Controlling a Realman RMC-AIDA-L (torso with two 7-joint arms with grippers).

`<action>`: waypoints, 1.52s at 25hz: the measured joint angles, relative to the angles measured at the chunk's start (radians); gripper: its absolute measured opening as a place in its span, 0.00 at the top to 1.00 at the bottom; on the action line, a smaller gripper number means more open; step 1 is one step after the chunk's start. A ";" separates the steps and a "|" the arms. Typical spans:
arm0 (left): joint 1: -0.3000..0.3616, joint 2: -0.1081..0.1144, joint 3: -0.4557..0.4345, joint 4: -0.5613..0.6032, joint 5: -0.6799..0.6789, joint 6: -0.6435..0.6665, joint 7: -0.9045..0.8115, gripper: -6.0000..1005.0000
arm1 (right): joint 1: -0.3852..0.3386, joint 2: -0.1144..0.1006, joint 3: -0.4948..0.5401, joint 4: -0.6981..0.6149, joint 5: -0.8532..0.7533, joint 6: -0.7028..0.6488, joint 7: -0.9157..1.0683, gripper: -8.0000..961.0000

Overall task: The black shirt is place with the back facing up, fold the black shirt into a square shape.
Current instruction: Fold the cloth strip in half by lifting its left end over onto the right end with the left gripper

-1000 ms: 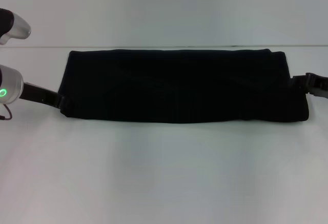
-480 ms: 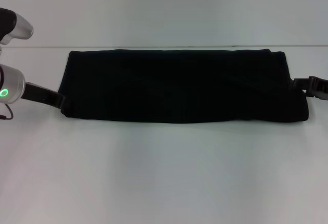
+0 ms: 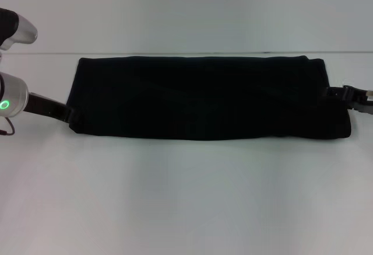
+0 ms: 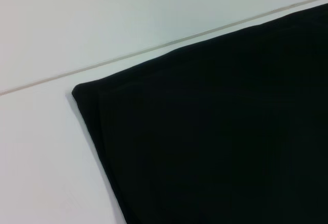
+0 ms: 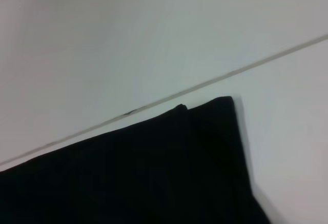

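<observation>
Two arms are out, one at each short end of the black shirt [image 3: 207, 98], and that shirt is my landmark for everything. It lies flat on the white tabletop [image 3: 186, 196] as a long, narrow band, running crosswise in front of me, its far long edge close to the thin seam line [image 3: 175, 53] that crosses the surface beyond it. No lettering shows on the upward face, only plain dark cloth.

My left jaws [image 3: 69, 114] sit right at the shirt's left end, near its front corner, with the dark wrist link and the silver cuff with a green light [image 3: 4, 105] reaching away from the cloth. Whether they are spread or pinching the fabric, I cannot tell; the tips merge into the black cloth.

My right jaws [image 3: 338, 93] sit at the shirt's right end, about midway along that short edge, touching or just beside the fabric. Again I cannot tell how they stand.

From the left wrist camera, I see the shirt [image 4: 220, 131] filling most of the view, one rounded corner showing a doubled, folded edge, the seam line just past it. From the right wrist camera, the shirt [image 5: 143, 172] shows its far corner, with a narrow layer of cloth stepping out beside the main fold.
</observation>
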 joint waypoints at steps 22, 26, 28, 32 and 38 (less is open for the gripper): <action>-0.004 0.002 0.000 0.000 0.000 -0.006 0.003 0.99 | 0.036 0.020 0.000 -0.015 0.001 -0.051 -0.013 0.20; -0.006 0.002 0.000 0.000 0.000 -0.006 0.003 0.99 | 0.033 0.009 0.000 -0.017 -0.002 -0.067 -0.008 0.20; -0.007 0.002 0.000 0.000 0.000 -0.006 0.003 0.99 | 0.028 0.002 0.000 -0.028 -0.003 -0.091 -0.006 0.20; -0.007 0.002 0.000 0.000 0.000 -0.006 0.003 0.99 | 0.025 0.000 0.000 -0.041 -0.003 -0.120 -0.005 0.20; -0.007 0.002 0.000 0.000 0.000 -0.006 0.003 0.99 | 0.025 -0.001 0.000 -0.043 -0.003 -0.143 -0.004 0.20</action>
